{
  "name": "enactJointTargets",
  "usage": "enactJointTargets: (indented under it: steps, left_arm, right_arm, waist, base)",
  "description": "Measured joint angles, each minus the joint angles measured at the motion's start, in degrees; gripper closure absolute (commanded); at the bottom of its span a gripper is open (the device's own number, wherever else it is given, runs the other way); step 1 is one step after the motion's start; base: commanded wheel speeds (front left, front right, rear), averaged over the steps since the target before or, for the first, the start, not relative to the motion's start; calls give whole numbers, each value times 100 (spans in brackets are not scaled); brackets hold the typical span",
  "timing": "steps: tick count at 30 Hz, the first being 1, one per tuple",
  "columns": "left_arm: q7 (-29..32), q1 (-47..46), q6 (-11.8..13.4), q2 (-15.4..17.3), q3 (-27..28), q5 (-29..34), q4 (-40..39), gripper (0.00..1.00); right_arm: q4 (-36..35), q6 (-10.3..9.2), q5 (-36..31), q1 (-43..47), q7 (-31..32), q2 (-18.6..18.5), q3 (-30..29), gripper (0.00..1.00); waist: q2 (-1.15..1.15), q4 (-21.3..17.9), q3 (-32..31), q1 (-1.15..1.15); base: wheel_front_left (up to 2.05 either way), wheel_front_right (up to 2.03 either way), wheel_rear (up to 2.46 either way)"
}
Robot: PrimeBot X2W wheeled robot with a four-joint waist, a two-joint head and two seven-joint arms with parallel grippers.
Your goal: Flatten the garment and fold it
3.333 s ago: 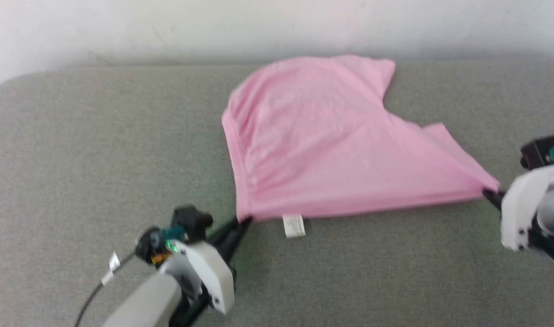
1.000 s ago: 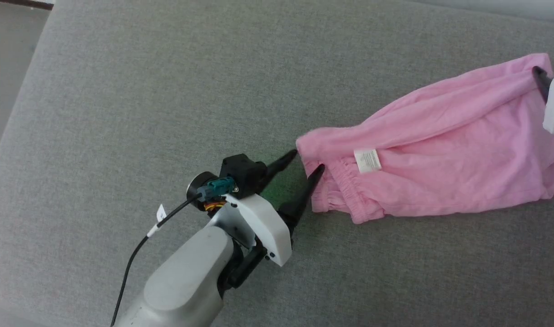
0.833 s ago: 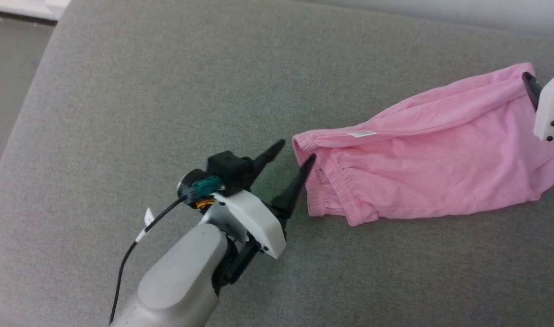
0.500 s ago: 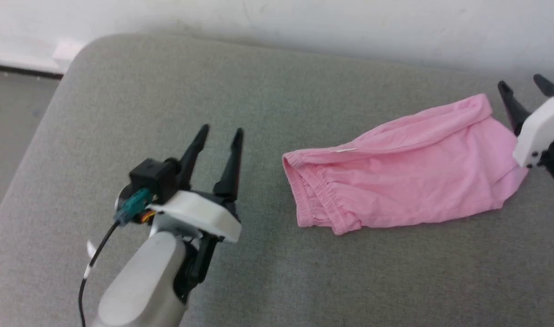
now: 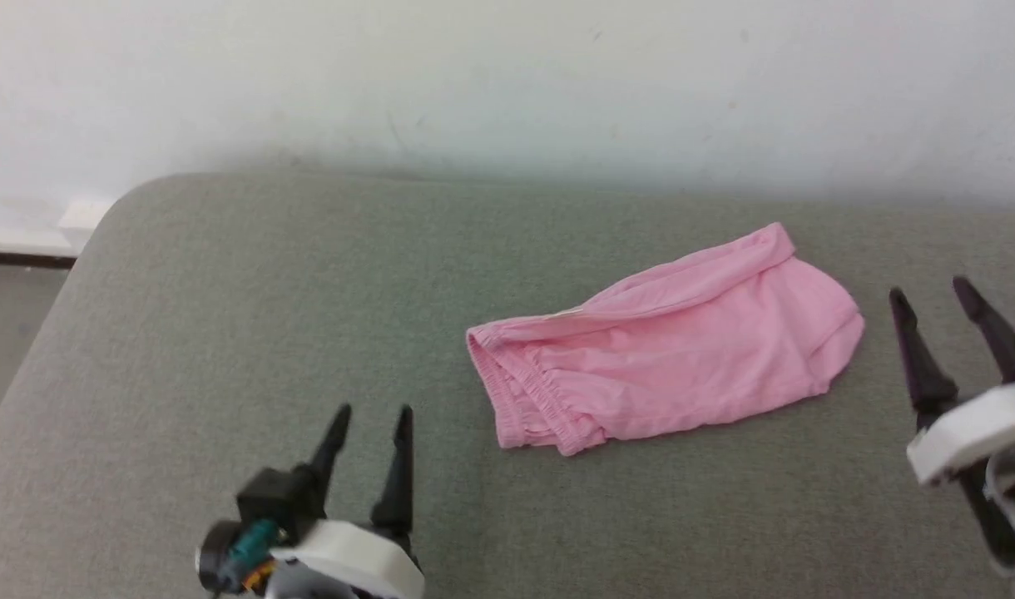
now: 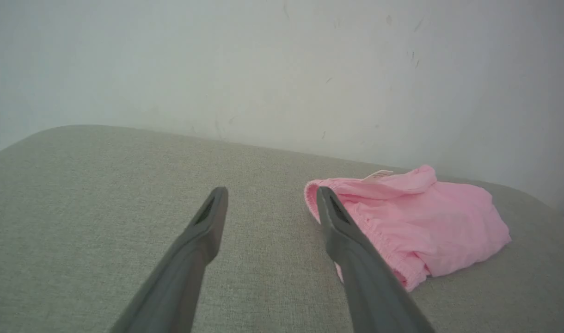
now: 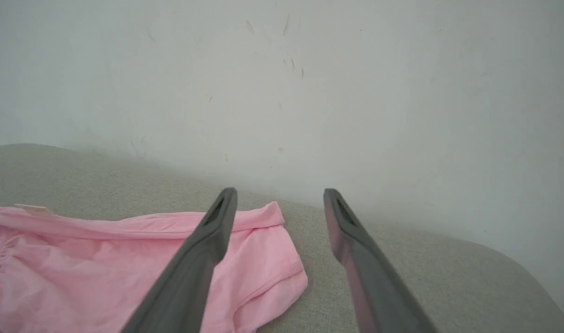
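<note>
- Here we are in the head view; the shorts (image 5: 665, 349), pale pink, lie centre-right of the frame on the grey cushion (image 5: 225, 316), below the white wall (image 5: 474, 83); nothing is touching them
- Left gripper (image 5: 374, 409) sits at the lower left of the frame; fingers spread and pointing up the picture, nothing between them; well apart from the cloth
- Right gripper (image 5: 929, 289) is at the right edge; fingers parted too, empty; near the right end of the shorts but clear of it
- Look at the shape now; the shorts are doubled over lengthways into a narrow bundle slanting from lower left to upper right; the gathered waistband (image 5: 528, 399) is stacked in layers at the left end; the leg hems (image 5: 840, 341) sit at the right end
- Left wrist view; the shorts lie right of centre, and a small white label (image 6: 377, 175) peeps out along the top fold; one finger crosses the waistband end in the picture, though the head view shows a gap
- Right wrist view; the cloth fills the lower left, partly behind one finger
- Progress, as I read it; flattening looks finished and one fold is in; the top edge is a little rolled and puffy; what may be left is a second fold bringing the two ends together, plus a tidy-up
</note>
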Motion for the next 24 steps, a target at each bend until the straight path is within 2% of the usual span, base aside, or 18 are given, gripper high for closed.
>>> enactJointTargets:
  steps: [6, 11, 18, 24]
  left_arm:
    - [435, 119, -103, -181, -381, -47, 377, 0]
    - [1116, -10, -166, -260, -595, -151, 708, 0]
    - [1691, -805, -301, -519, -713, -279, 953, 0]
    - [2148, -1230, -166, -637, -804, -266, 1277, 0]
  right_arm:
    - [-918, 0, -565, 1101, -83, 820, -792, 0]
    - [-1619, 0, -879, 1540, 83, 1352, -1056, 0]
    - [-2098, 0, -1003, 1603, 297, 1495, -1202, 0]
    - [-2202, 0, -970, 1577, 319, 1583, -1345, 0]
  waist:
    - [0, -209, -99, 0]
    - [0, -332, 39, 2]
    - [0, -551, 368, 2]
    - [0, -754, 658, 3]
  base:
    - [0, 0, 0]
    - [0, 0, 0]
    - [0, 0, 0]
    - [0, 0, 0]
